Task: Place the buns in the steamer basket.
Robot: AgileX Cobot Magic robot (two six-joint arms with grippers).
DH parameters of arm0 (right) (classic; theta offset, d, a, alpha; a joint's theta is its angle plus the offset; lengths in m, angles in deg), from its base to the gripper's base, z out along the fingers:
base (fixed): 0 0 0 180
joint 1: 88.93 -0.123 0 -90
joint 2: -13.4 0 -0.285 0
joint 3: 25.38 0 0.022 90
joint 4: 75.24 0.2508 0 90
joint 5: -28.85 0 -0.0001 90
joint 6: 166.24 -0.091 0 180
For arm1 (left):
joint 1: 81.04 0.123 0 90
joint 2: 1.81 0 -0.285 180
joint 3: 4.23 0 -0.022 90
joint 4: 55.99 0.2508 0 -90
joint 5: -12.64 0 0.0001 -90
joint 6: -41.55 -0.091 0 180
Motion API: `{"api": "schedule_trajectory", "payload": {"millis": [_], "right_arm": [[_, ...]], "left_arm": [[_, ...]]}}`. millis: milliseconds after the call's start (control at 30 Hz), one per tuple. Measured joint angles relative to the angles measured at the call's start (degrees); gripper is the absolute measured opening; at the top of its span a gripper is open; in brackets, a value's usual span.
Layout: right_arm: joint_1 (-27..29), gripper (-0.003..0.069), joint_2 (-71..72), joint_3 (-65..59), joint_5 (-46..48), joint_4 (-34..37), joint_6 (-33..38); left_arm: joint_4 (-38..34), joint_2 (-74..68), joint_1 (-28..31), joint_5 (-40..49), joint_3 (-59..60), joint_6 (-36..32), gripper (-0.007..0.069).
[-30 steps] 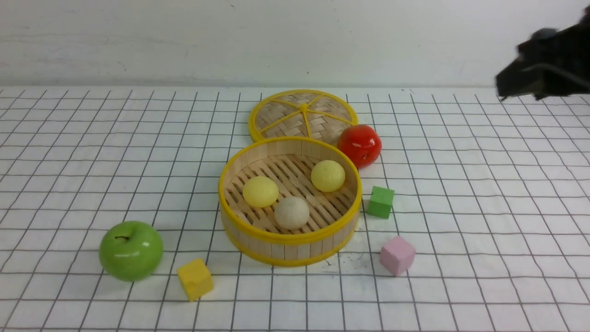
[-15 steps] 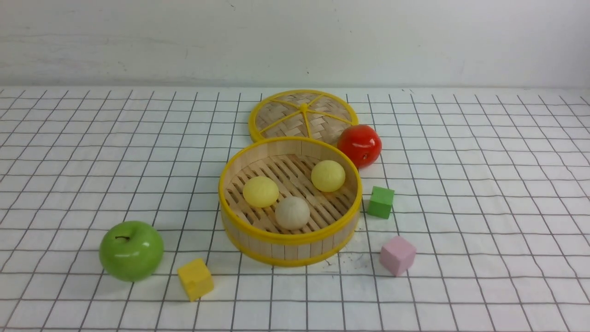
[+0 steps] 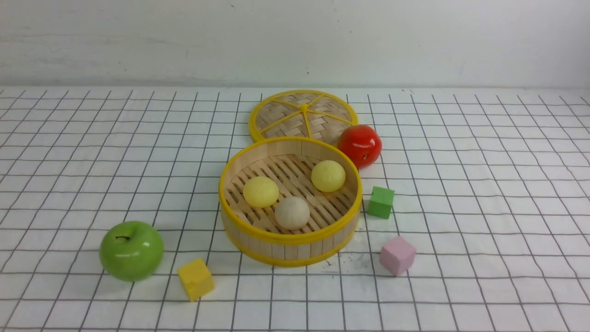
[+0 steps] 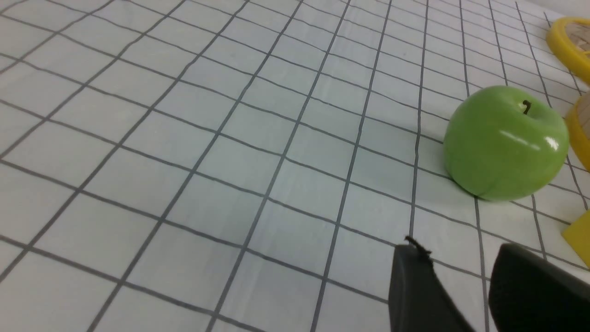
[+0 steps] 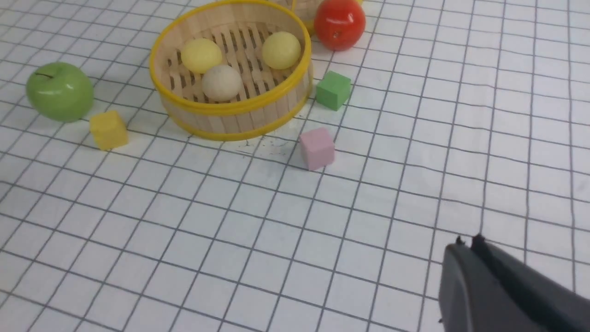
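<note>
With all three buns already sitting inside the steamer basket point(image 3: 290, 238), the job is looking finished, and the relation that matters now is one of distance: both claws are staying out of the front view, well apart from the basket. The two pale yellow buns point(image 3: 261, 192) point(image 3: 328, 176) and the beige-white bun point(image 3: 292, 212) are resting on the slatted floor within the low bamboo wall. Being round domes, they are showing no clear long axis to line up with. The right gripper point(image 5: 469, 244) is hanging clenched and without a bun, while the left gripper point(image 4: 454, 249) is standing released, near the green apple point(image 4: 506, 143); which arm is nearer the basket, the views are not settling. Smooth, matte-looking buns are contrasting with ribbed slats and yellow rims, as a glossy red apple point(image 3: 359, 146) is shining beside the basket and a woven disc point(image 3: 276, 121) is lying behind it. The next move is probably calling for no further grasp.
</note>
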Motion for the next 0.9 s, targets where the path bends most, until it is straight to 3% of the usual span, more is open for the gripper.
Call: {"api": "schedule_trajectory", "payload": {"millis": [267, 633, 900], "right_arm": [[7.13, -0.001, 5.71, -6.93, -10.79, -7.09, 1.22], [10.61, -0.0003, 19.64, -40.12, -39.96, -8.96, 1.36], [12.75, 0.0001, 23.43, -57.02, -44.29, -6.55, 1.31]], "left_arm": [[0.0, 0.0, 0.0, 0.0, 0.05, 0.0, 0.0237], [0.0, 0.0, 0.0, 0.0, 0.05, 0.0, 0.0237], [0.0, 0.0, 0.0, 0.0, 0.05, 0.0, 0.0237]]}}
